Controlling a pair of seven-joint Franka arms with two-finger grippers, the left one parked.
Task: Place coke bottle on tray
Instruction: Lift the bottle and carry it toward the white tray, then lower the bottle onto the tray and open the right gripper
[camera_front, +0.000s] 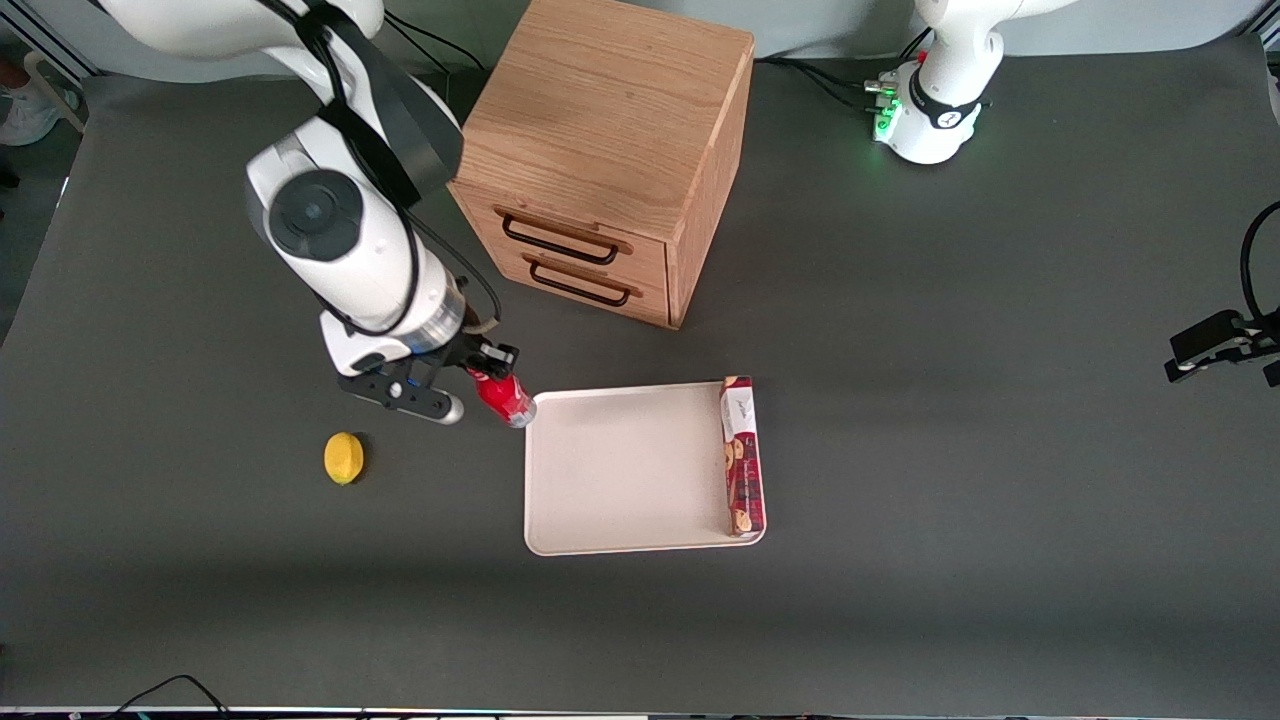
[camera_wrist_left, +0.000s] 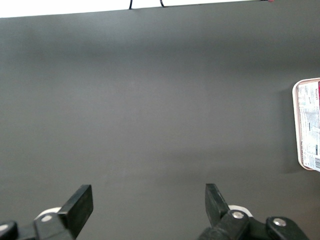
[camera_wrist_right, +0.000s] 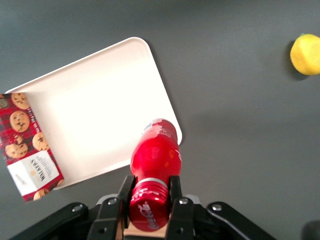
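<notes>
Gripping one coke bottle by its neck, the gripper hangs at the corner of one tray, which carries one cookie box; one lemon lies nearby.

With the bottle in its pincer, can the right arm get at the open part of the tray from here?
Probably yes. The pincer grips the coke bottle right at the tray corner; the cookie box lies only along the edge toward the parked arm.

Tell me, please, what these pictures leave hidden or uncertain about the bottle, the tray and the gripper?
- Coke bottle, front view: the gripper and wrist hide its cap end; whether it is clear of the table is unclear.
- Tray, right wrist view: the bottle covers one corner.
- Cookie box, left wrist view: cut off by the picture's edge.
- Wooden drawer cabinet: drawers are shut, contents unseen.
</notes>
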